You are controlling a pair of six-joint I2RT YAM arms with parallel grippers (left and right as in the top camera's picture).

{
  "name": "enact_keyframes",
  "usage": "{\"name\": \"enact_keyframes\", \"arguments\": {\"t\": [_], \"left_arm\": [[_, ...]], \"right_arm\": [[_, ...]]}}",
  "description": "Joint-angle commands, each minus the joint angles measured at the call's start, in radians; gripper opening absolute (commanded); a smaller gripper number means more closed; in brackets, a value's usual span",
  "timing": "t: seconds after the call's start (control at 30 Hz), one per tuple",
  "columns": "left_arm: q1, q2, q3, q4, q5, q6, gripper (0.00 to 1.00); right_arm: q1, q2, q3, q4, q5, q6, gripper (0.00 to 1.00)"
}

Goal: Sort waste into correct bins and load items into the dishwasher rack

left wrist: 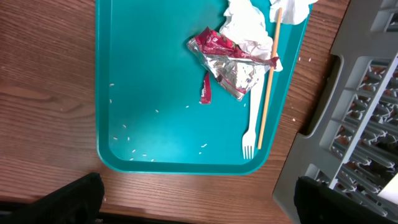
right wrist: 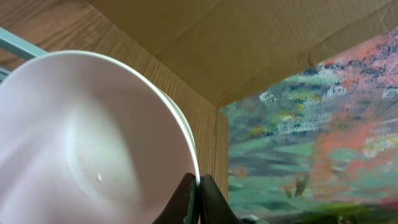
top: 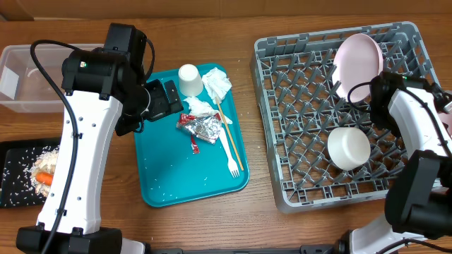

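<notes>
Pink plate point(top: 355, 65) tilted over grey rack point(top: 304, 92), rim pinched in right jaws

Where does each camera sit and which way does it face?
Overhead: above the table, looking down on the teal plastic tray, grey pegged rack and both arms.
Left wrist: over the tray, facing down at the crumpled red-and-silver foil wrapper and white plastic fork; open left gripper at bottom.
Right wrist: at the rack, looking past the round pale plate to cardboard; right gripper pinches its rim.
Shared: overhead and left wrist both show wrapper, fork.
</notes>
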Motion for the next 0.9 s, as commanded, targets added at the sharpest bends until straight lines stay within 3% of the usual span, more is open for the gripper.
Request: {"name": "enact_keyframes", "arguments": {"t": [0.0,0.2,0.53,0.6,0.7,0.87], "left_arm": [[-0.002,-0.024,0.022,0.001,-0.014,0.016,1.0],[-0.002,-0.024,0.022,0.001,-0.014,0.016,1.0],[-0.002,-0.024,0.022,0.001,-0.014,0.016,1.0],[-0.002,-0.024,0.022,0.001,-0.014,0.016,1.0],[-0.002,-0.024,0.022,0.001,-0.014,0.016,1.0],[-0.002,-0.024,0.022,0.001,-0.014,0.016,1.0]], "right_arm": [[0.031,-0.013,-0.009,0.012,0.001,-0.005,0.04],[0.095,-0.013,-0.009,0.092,0.0,-0.123,0.04],[0.122,-0.013,-0.009,0.091,0.026,-0.129,0.14],[0.119,-0.013,-0.008,0.09,0.072,-0.129,0.13],[0.118,-0.013,-0.008,0.091,0.151,-0.128,0.04],[0.117,-0.013,-0.008,0.133,0.222,-0.129,0.04]]}}
